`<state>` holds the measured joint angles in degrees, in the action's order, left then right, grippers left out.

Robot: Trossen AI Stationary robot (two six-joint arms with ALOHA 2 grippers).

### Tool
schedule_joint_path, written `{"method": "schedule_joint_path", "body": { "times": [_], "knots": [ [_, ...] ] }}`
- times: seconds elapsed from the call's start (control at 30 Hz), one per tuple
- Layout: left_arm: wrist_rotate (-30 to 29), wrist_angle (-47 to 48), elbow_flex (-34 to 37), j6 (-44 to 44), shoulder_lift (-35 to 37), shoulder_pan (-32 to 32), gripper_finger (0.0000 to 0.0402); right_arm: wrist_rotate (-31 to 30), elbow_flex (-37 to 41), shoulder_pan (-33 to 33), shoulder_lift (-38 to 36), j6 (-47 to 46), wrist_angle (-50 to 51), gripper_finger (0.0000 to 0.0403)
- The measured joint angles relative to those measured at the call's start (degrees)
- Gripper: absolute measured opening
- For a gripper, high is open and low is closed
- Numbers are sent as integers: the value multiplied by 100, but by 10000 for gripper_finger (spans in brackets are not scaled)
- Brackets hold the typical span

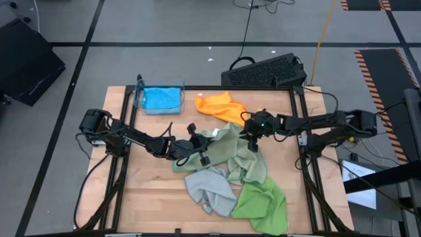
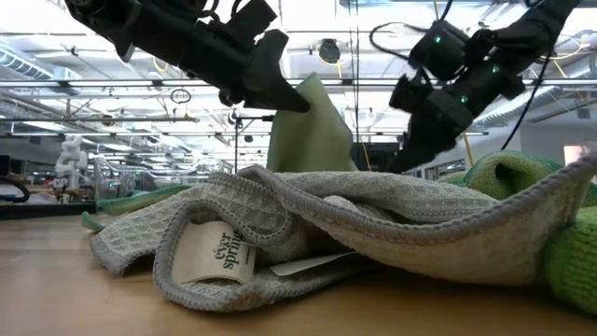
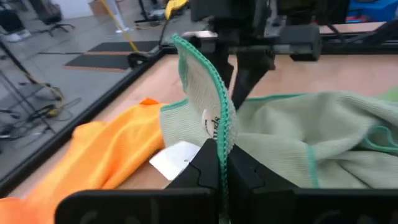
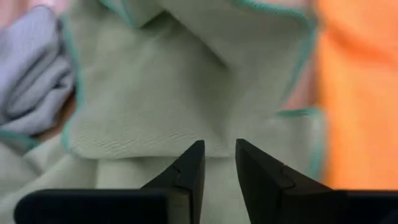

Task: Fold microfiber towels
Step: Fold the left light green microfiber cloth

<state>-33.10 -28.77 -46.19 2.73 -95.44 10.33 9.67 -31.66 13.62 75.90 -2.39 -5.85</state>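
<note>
The left pincer [image 3: 222, 177] is clamped on the teal-edged corner of a pale sage green towel [image 3: 205, 99], which stands up from its closed fingers in the middle of the left wrist frame. In the overhead frame that pincer [image 1: 197, 146] sits just left of centre, at the left edge of the sage heap [image 1: 240, 155]. The right pincer [image 1: 252, 136] hangs over the heap's upper part; its fingers [image 4: 189, 168] are slightly parted above the sage cloth, gripping nothing.

On the wooden surface [image 1: 151, 197], an orange towel [image 1: 220, 105] lies at upper centre, a bright blue towel [image 1: 161, 99] in a clear bin [image 1: 139, 92] at upper left, a light grey towel [image 1: 209, 187] below centre and a bright green towel [image 1: 263, 201] at lower right. A black case [image 1: 266, 71] lies beyond the surface's top edge, on grey floor [image 1: 164, 26].
</note>
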Motion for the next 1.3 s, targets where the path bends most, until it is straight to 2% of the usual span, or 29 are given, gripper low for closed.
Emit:
{"method": "schedule_joint_path", "body": {
  "times": [0.23,0.4,0.57,0.73,0.93,1.0,1.07,1.2,1.3],
  "knots": [
    [75,29,0,111,0,-13,24,161,2,-293,923,-45,-790,56],
    [447,29,0,285,-120,-92,8,437,2,-325,1252,-32,-1889,35],
    [463,38,0,562,-403,-156,18,722,2,-236,893,-14,-2195,5],
    [493,-180,-2,877,-765,-304,46,719,0,-233,368,-18,-1935,5],
    [1194,-510,-5,1155,-1114,-459,69,640,0,-445,-37,-284,-1224,5],
    [1354,-549,-9,1203,-1144,-457,77,294,2,-740,-45,-516,-1117,11],
    [1460,-613,-9,1204,-1144,-442,86,-342,2,-1178,-46,-638,-1054,25],
    [1523,-769,-17,1206,-1139,-435,105,-1884,2,-2134,-44,-1064,-831,72],
    [1698,-957,-17,1245,-1139,-435,120,-2625,2,-2691,-8,-1382,-817,109]
  ]
}}
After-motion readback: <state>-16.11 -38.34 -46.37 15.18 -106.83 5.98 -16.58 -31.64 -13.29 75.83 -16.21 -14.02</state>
